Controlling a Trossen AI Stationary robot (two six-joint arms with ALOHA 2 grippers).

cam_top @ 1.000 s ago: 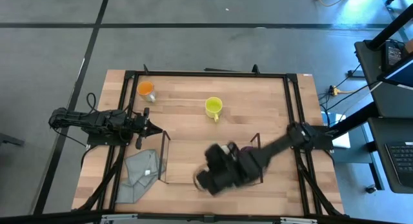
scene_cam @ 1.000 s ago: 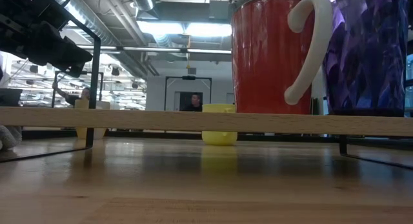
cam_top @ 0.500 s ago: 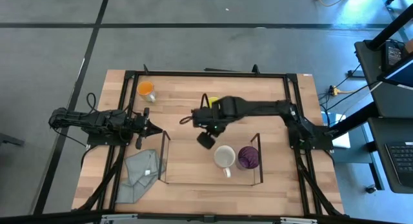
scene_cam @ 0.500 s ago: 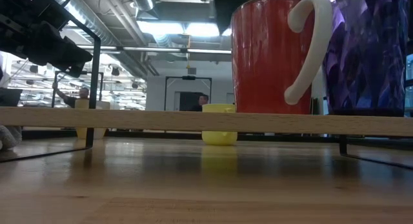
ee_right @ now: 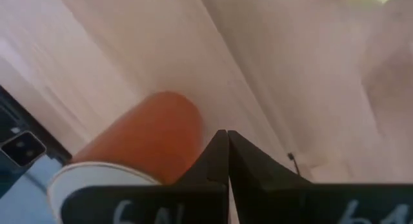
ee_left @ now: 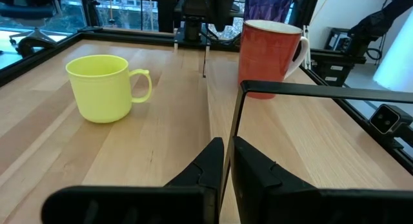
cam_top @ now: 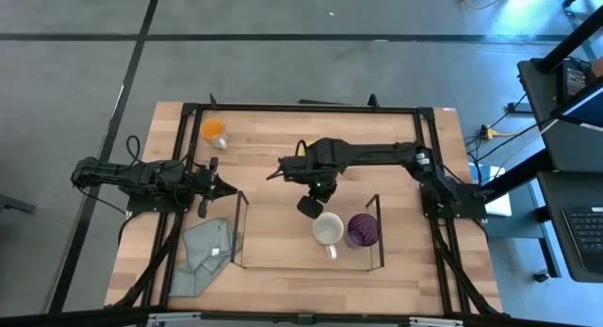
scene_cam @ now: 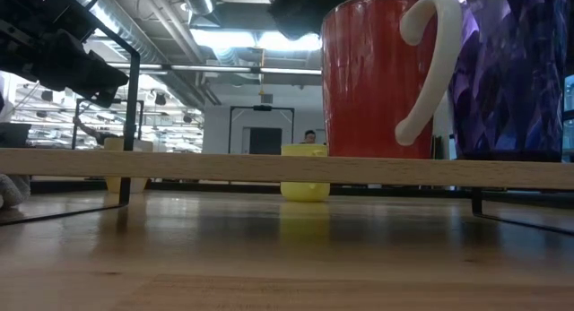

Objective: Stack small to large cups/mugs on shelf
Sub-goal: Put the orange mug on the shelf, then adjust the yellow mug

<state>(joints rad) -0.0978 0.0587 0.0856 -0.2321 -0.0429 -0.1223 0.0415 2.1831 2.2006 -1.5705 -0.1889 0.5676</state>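
Observation:
The shelf [cam_top: 239, 235] stands near the table's near edge. In it stand the white mug [cam_top: 327, 229], red outside [scene_cam: 368, 78], and to its right the purple tumbler [cam_top: 363, 230]. The yellow mug [ee_left: 103, 88] stands farther back, mostly hidden under my right arm in the high view [cam_top: 301, 147]. The orange cup [cam_top: 214, 130] stands at the far left. My right gripper [cam_top: 308, 207] is shut and empty, above the table just far-left of the white mug [ee_right: 142, 140]. My left gripper [cam_top: 226, 188] is at the shelf's left end. My left gripper has the shelf's thin dark upright edge [ee_left: 233, 127] at its far-left corner between its two nearly closed fingers. The fingers lie level and come from the table's left. The shelf rests on the table.
A grey cloth [cam_top: 205, 252] lies crumpled left of the shelf. Dark frame rails [cam_top: 301, 107] run round the table. Bare wood lies between the orange cup and the yellow mug. A person [scene_cam: 309, 136] shows far off in the room.
My right gripper has left the white mug in the shelf's near part, come down and swung toward the far edge, over the yellow mug. In the last half second it has drifted slightly back toward the shelf. The white mug stands uncovered and unmoved.

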